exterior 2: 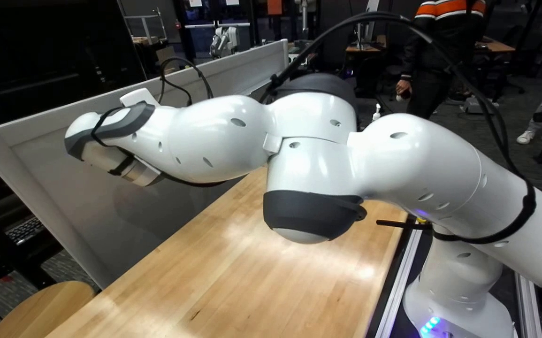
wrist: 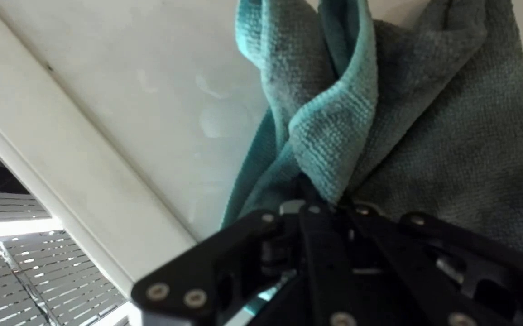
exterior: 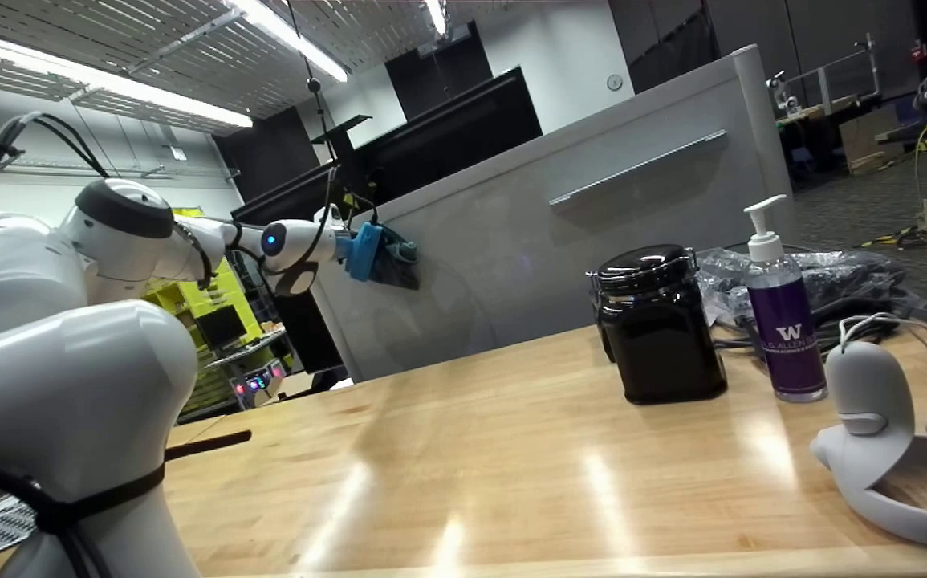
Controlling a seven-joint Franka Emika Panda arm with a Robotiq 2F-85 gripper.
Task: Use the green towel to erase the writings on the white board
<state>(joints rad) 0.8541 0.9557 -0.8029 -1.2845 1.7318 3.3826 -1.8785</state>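
1. At left, a white jointed robot arm reaches out, jaws closed tight on a bunched, teal-green cloth towel.
2. The towel looks light, soft and floppy; I'd hold it mid-bunch, leaving loose folds to wipe.
3. Just behind it stands a wide, smooth grey-white board; contact I can't judge.
4. Farther right, a shiny black lidded jar sits on the pale wooden tabletop.
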